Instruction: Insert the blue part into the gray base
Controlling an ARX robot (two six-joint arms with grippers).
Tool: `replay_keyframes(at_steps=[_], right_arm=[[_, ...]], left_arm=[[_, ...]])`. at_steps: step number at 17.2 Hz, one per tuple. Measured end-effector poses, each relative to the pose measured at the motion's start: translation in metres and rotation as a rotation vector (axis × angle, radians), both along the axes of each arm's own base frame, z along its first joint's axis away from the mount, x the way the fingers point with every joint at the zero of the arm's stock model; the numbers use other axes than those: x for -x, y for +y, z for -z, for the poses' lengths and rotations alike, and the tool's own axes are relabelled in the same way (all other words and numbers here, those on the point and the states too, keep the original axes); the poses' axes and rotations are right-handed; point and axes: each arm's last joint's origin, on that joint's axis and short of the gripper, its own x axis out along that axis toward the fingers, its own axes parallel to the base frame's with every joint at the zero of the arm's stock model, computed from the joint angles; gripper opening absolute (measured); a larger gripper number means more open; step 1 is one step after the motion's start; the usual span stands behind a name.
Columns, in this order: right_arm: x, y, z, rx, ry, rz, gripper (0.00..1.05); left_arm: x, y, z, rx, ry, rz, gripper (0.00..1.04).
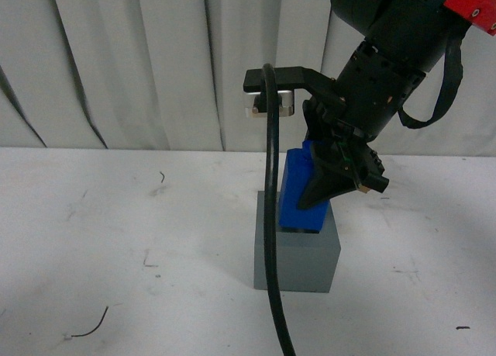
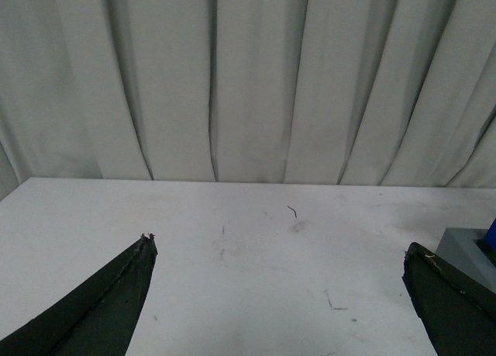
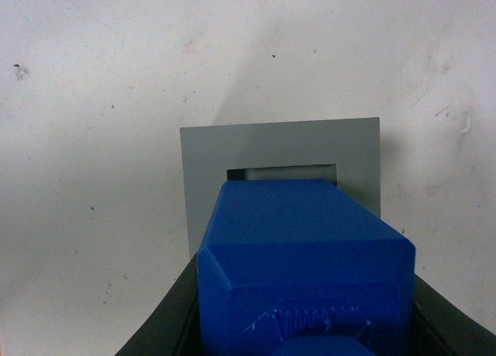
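The gray base [image 1: 298, 255] stands on the white table in the middle of the front view. My right gripper [image 1: 329, 189] is shut on the blue part [image 1: 298, 193] and holds it slightly tilted, its lower end at the base's top face. In the right wrist view the blue part [image 3: 302, 255] covers most of the square recess of the gray base [image 3: 209, 162]; a strip of the recess shows beyond it. My left gripper [image 2: 279, 251] is open and empty over bare table; the gray base's corner [image 2: 465, 247] shows at that view's edge.
A black cable [image 1: 271, 216] hangs in front of the base in the front view. White curtains [image 1: 116, 61] close off the back of the table [image 1: 116, 240]. A small wire scrap [image 1: 89, 327] lies at the front left.
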Motion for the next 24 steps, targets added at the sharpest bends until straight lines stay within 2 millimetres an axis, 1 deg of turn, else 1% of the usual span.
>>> replay_keyframes(at_steps=[3,6,11,12,14,18,19,20,22,23,24], right_arm=[[0.002,0.005,0.007,0.018,0.004,0.011,0.47],[0.002,0.005,0.008,0.019,-0.005,0.004,0.47],[-0.005,0.007,0.011,0.028,-0.018,-0.021,0.47],[-0.006,0.007,0.017,0.037,-0.01,-0.029,0.47],[-0.008,0.005,0.021,0.035,-0.003,-0.041,0.47],[-0.01,0.003,0.022,0.034,-0.014,-0.046,0.47],[-0.01,0.003,0.022,0.033,-0.014,-0.045,0.48],[-0.01,0.003,0.022,0.034,-0.012,-0.041,0.59],[-0.009,0.002,0.023,0.04,-0.001,-0.036,0.84],[-0.009,0.002,0.023,0.039,0.0,-0.036,0.93],[-0.009,0.002,0.023,0.039,0.001,-0.035,1.0]], left_arm=[[0.0,0.0,0.0,0.0,0.0,-0.001,0.98],[0.0,0.0,0.0,0.0,0.0,0.0,0.98],[0.0,0.0,0.0,0.0,0.0,0.0,0.98],[0.0,0.0,0.0,0.0,0.0,0.0,0.98],[0.0,0.0,0.0,0.0,0.0,0.0,0.98],[0.0,0.0,0.0,0.0,0.0,0.0,0.98],[0.0,0.0,0.0,0.0,0.0,0.0,0.98],[0.0,0.0,0.0,0.0,0.0,0.0,0.98],[0.0,0.0,0.0,0.0,0.0,0.0,0.98],[0.0,0.0,0.0,0.0,0.0,0.0,0.98],[0.0,0.0,0.0,0.0,0.0,0.0,0.98]])
